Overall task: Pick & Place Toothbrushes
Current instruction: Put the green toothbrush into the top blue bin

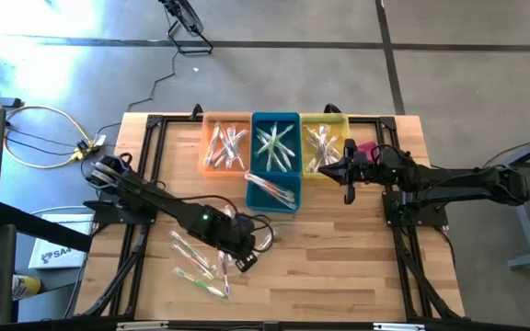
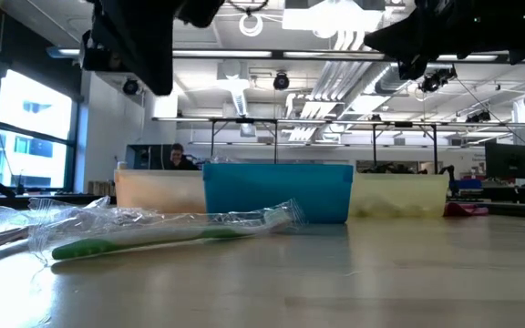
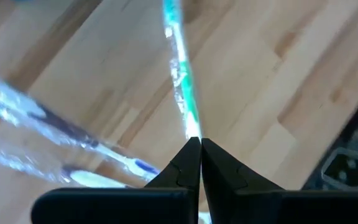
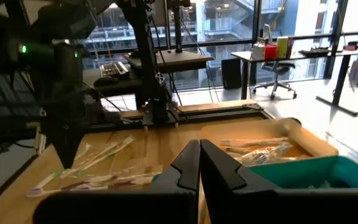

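My left claw (image 1: 245,262) is shut on nothing, low over the near-left part of the table (image 1: 339,267). In my left wrist view the fingers (image 3: 185,168) meet with a green brush lying on the table beyond their tips.

Most of the work looks done, by my reckoning. The orange bin (image 1: 225,145), the blue bin (image 1: 275,144) and the yellow bin (image 1: 322,144) along the far edge each hold a tangle of wrapped brushes, and a smaller blue bin (image 1: 273,193) just in front of them has a few more. What is left is the small loose pile (image 1: 199,262) beside my left claw, a handful at most.

My right claw (image 1: 349,175) is shut on nothing and waits over the table by the yellow bin.

Exact counts are beyond me: the wrappers glare and overlap. A pink thing (image 1: 364,149) by my right arm is half covered. The low view shows one green brush (image 2: 153,239) close up, and the bins' walls hide their contents.
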Robot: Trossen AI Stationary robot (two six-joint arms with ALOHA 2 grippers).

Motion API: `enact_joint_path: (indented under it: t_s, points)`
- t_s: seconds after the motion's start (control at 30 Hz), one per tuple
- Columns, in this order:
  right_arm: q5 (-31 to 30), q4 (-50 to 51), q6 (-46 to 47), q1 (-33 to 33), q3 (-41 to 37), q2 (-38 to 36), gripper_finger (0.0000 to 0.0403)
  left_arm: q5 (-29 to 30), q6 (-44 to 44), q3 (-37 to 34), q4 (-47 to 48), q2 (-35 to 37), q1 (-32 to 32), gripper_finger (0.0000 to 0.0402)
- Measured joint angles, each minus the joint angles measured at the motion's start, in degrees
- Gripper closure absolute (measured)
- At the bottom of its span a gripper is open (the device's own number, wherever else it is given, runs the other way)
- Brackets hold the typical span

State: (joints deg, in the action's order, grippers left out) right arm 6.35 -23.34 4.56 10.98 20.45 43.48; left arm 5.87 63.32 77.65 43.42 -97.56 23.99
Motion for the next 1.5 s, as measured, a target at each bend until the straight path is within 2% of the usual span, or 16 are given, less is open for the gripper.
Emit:
enact_joint_path:
  t_s: [0.07,0.2,0.43,0.6,1.1,1.3,1.5]
  points:
    - [0.05,0.09,1.44,0.0,0.0,0.0,0.0398,-0.32,4.74,0.0,-0.09,-1.19,-0.3,0.0386]
    - [1.41,0.12,2.96,0.0,0.0,0.0,0.0398,-5.22,6.9,0.0,0.0,-2.94,-0.38,0.0353]
    - [1.48,0.4,3.06,0.0,0.0,0.0,0.0398,-3.24,14.0,0.0,-1.0,-5.81,-0.39,0.0247]
    - [1.31,0.47,2.84,0.0,0.0,0.0,0.0398,-2.73,13.52,0.0,-4.55,-7.99,-0.35,0.02]
    - [1.29,0.8,2.76,0.01,0.0,0.0,0.0398,-2.83,12.92,-0.02,-10.09,-14.35,-0.35,0.019]
    - [1.29,0.96,2.75,0.02,0.02,0.0,0.0398,-3.62,7.65,0.02,-12.12,-16.14,-0.35,0.019]
    - [1.29,1.23,2.75,0.02,0.02,0.0,0.0398,-3.72,7.05,0.04,-12.29,-16.58,-0.35,0.0191]
